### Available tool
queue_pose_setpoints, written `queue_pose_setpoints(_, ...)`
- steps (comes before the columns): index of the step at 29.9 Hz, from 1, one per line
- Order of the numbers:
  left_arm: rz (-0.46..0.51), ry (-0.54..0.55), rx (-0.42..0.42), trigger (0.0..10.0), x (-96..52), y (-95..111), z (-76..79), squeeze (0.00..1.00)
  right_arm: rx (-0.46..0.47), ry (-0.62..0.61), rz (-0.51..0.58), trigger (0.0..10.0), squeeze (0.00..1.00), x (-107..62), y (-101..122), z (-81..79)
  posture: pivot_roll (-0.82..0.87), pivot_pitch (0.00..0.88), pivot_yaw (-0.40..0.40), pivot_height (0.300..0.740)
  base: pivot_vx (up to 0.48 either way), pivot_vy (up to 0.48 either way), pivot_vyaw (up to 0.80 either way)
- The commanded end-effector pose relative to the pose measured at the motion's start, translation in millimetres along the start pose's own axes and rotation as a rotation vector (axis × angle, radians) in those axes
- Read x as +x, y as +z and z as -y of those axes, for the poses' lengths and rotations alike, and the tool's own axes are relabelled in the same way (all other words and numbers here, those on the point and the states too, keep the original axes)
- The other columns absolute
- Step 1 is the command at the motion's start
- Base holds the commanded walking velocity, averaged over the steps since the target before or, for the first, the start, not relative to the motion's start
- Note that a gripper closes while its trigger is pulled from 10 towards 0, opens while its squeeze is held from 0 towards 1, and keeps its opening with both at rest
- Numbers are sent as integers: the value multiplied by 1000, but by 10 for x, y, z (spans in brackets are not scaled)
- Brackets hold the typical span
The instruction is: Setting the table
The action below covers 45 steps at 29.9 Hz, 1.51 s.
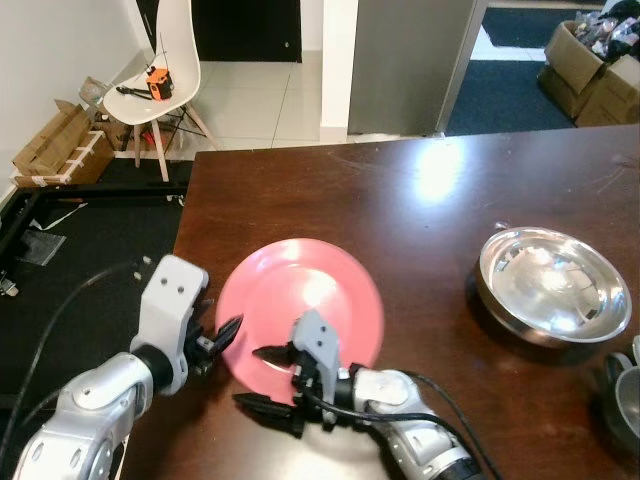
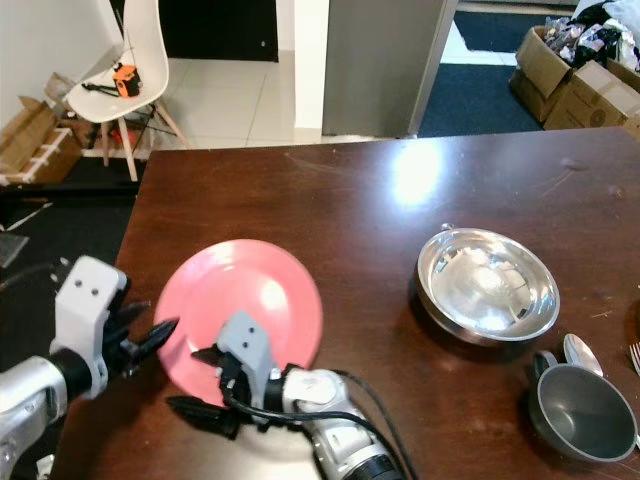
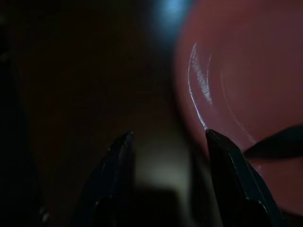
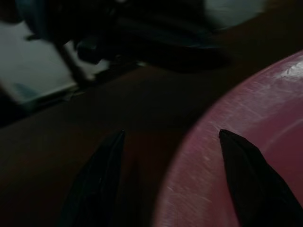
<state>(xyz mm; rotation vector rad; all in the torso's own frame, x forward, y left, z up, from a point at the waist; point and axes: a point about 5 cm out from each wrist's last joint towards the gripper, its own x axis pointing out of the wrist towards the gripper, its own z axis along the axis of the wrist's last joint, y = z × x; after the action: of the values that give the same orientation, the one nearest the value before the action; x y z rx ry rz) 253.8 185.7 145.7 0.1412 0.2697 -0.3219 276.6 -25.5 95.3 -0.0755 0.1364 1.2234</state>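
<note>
Both grippers at the pink plate (image 1: pixel 300 310)!
Left gripper (image 1: pixel 218 345) spread at its left rim, right gripper (image 1: pixel 262 378) spread over its near edge, on the dark table (image 1: pixel 420 200).

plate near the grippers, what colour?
Pink, plain with no pattern. The plate shows best in the left eye view, lying on the dark wooden table.

The left gripper (image 1: pixel 222 340) reaches in from the robot's left on a bent silver arm, its white wrist block raised and its jaws parted, the black fingers (image 3: pixel 118 161) spread in a narrow V. The right gripper (image 1: pixel 262 378) comes from the near side, turned toward the robot's left, its jaws wide apart with one finger above the other.
</note>
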Motion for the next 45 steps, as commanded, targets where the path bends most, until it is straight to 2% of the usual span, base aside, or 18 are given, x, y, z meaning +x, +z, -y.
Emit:
queue_pose_setpoints(1, -26, 58, -17, 10000, -13, -107, -79, 0, 23, -41, -38, 10000, 0, -53, -83, 32, 107, 102, 118, 740, 0, 0, 0)
queue_pose_setpoints(4, -2, 120, -98, 10000, 10, -175, -149, 0, -8, -80, 5, 10000, 0, -138, 94, 95, 91, 94, 106, 740, 0, 0, 0)
queue_pose_setpoints(5, 18, 154, -127, 10000, 29, -191, -186, 0, -28, -105, 37, 10000, 0, -216, 245, 104, 85, 92, 105, 740, 0, 0, 0)
queue_pose_setpoints(9, 36, 169, -137, 10000, 54, -181, -198, 0, -39, -115, 57, 10000, 0, -275, 336, 93, 74, 88, 102, 740, 0, 0, 0)
queue_pose_setpoints(12, 107, 142, -167, 10000, 172, -67, -142, 0, -51, -105, 123, 10000, 0, -417, 550, -19, 53, 85, 99, 740, 0, 0, 0)
queue_pose_setpoints(15, 143, 106, -169, 10000, 221, 25, -80, 0, -56, -114, 162, 10000, 0, -485, 651, -36, 52, 85, 99, 740, 0, 0, 0)
queue_pose_setpoints(20, 153, -28, -77, 10000, 327, 43, 140, 0, -66, -380, 161, 10000, 0, -731, 665, 265, 38, 76, 96, 740, 0, 0, 0)
queue_pose_setpoints(22, 119, -38, -41, 10000, 426, -50, 218, 0, 26, -579, 194, 10000, 0, -927, 539, 503, 32, 73, 98, 740, 0, 0, 0)
queue_pose_setpoints(24, 106, -27, -27, 10000, 465, -80, 230, 0, 56, -641, 205, 10000, 0, -995, 498, 568, 32, 73, 98, 740, 0, 0, 0)
queue_pose_setpoints(26, 52, -16, 18, 10000, 584, -171, 285, 0, 184, -764, 269, 10000, 0, -1174, 398, 698, 27, 69, 101, 740, 0, 0, 0)
queue_pose_setpoints(27, 52, -16, 18, 10000, 584, -171, 285, 0, 184, -764, 269, 10000, 0, -1174, 398, 698, 27, 69, 101, 740, 0, 0, 0)
queue_pose_setpoints(28, 33, -30, 17, 10000, 635, -214, 325, 0, 245, -790, 309, 10000, 0, -1244, 382, 712, 25, 69, 102, 740, 0, 0, 0)
queue_pose_setpoints(29, 33, -30, 17, 10000, 635, -214, 325, 0, 245, -790, 309, 10000, 0, -1244, 382, 712, 25, 69, 102, 740, 0, 0, 0)
queue_pose_setpoints(30, -7, -53, 55, 10000, 693, -283, 400, 0, 320, -806, 364, 10000, 0, -1324, 375, 713, 21, 69, 102, 740, 0, 0, 0)
queue_pose_setpoints(32, -28, -66, 57, 10000, 708, -333, 430, 0, 349, -802, 392, 10000, 0, -1353, 384, 700, 18, 67, 106, 740, 0, 0, 0)
queue_pose_setpoints(36, -164, -69, 223, 10000, 664, -629, 389, 0, 398, -779, 457, 10000, 0, -1418, 434, 667, 8, 69, 112, 740, 0, 0, 0)
queue_pose_setpoints(41, -149, -53, 263, 10000, 623, -650, 338, 0, 447, -686, 514, 10000, 0, -1397, 519, 609, 13, 69, 112, 740, 0, 0, 0)
queue_pose_setpoints(45, -125, -51, 266, 10000, 621, -619, 356, 0, 486, -627, 471, 10000, 0, -1322, 473, 529, 12, 65, 107, 740, 0, 0, 0)
